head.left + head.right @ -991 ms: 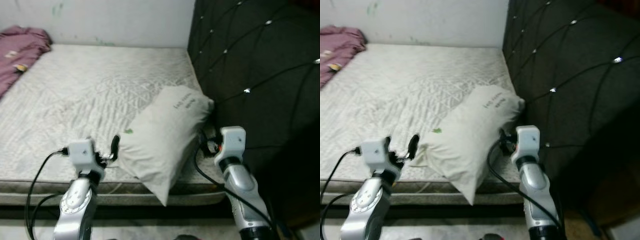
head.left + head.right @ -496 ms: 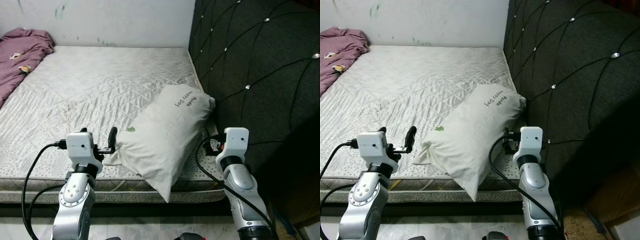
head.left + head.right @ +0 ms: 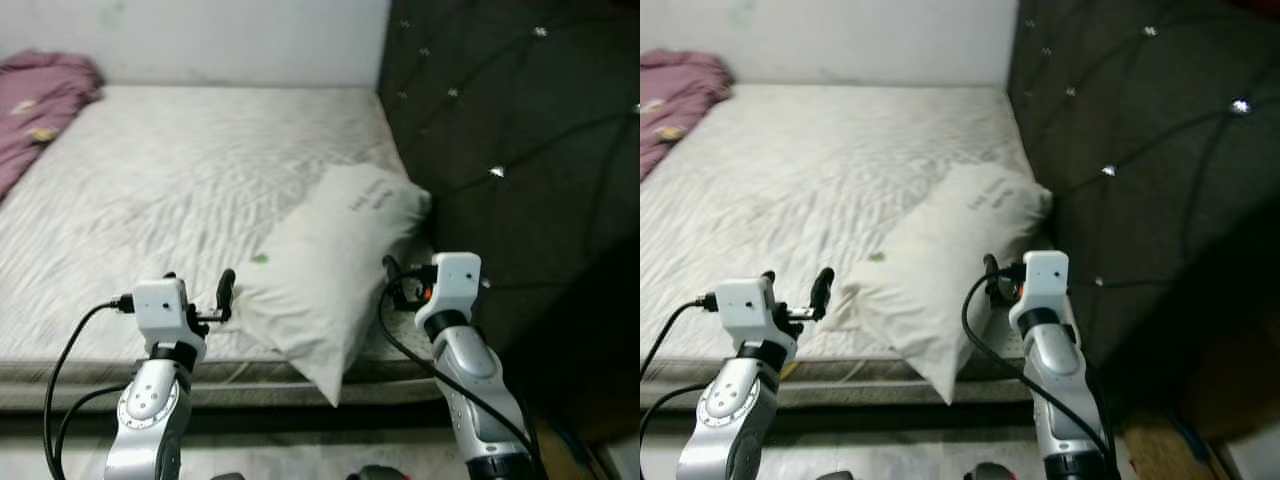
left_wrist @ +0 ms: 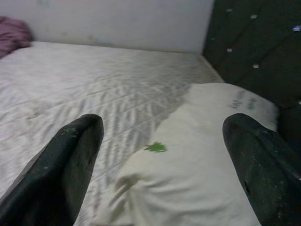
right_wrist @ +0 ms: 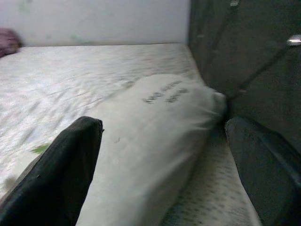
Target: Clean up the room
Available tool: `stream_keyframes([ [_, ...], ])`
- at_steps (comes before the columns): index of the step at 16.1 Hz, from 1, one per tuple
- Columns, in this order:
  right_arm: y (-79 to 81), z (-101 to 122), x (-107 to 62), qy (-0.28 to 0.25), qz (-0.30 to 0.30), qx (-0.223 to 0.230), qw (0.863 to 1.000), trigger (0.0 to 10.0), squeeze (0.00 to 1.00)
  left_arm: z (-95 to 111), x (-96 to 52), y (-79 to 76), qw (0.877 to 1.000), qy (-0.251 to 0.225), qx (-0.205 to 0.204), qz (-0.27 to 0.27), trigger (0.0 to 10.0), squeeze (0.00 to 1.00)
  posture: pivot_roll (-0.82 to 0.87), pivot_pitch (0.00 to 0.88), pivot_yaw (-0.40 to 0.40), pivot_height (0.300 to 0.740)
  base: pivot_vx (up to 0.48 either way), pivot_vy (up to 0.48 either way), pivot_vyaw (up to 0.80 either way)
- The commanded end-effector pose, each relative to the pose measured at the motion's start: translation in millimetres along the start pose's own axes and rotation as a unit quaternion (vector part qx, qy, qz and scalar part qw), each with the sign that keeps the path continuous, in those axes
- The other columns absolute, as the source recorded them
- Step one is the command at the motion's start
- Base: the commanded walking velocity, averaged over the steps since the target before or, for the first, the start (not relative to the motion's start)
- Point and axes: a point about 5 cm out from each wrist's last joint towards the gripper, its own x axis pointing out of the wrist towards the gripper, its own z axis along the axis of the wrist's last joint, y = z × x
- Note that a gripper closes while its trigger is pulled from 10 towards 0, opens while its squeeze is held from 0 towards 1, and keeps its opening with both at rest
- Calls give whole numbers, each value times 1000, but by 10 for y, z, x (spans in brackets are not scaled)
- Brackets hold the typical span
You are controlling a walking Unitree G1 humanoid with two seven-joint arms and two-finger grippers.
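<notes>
Closer now, both grippers (image 4: 160,155) (image 5: 162,155) flank the pillow (image 3: 325,270).

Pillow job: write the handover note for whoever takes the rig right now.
Left gripper: jaws open, empty, held at the near edge of the mattress, by the pillow's left corner.
Right gripper: jaws open, empty, on the pillow's other side, next to the dark tufted headboard.
Pillow: lies slantwise on the mattress, upper end against the headboard, lower corner hanging over the bed's edge.
Purple blanket: bunched at the far left of the bed.
Done: both grippers flank the pillow.
Left: grasp the pillow and set it straight; the blanket is untouched.
</notes>
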Motion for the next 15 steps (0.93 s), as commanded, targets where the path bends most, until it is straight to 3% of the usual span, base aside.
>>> stream_keyframes([
  [1,-41,41,15,-5,-9,3,1000,10000,0,70,23,-20,1000,-12,1,-6,10000,0,6,0,-8,740,0,0,-644],
  [5,-33,105,13,-21,-7,-7,1000,10000,0,95,46,-33,1000,-19,4,-15,10000,0,1,0,-5,740,64,0,0],
  [8,-63,110,39,-18,-35,-55,998,10000,0,98,63,-54,1000,-20,4,-22,10000,0,-2,0,-5,740,269,0,0],
  [10,-49,132,54,-24,-30,-27,999,10000,0,107,66,-63,999,-23,1,-27,10000,0,-2,0,-6,740,411,0,0],
  [15,-82,121,68,-19,-51,-28,998,10000,0,103,75,-39,1000,-22,9,-11,10000,0,2,0,-10,740,206,0,0],
])
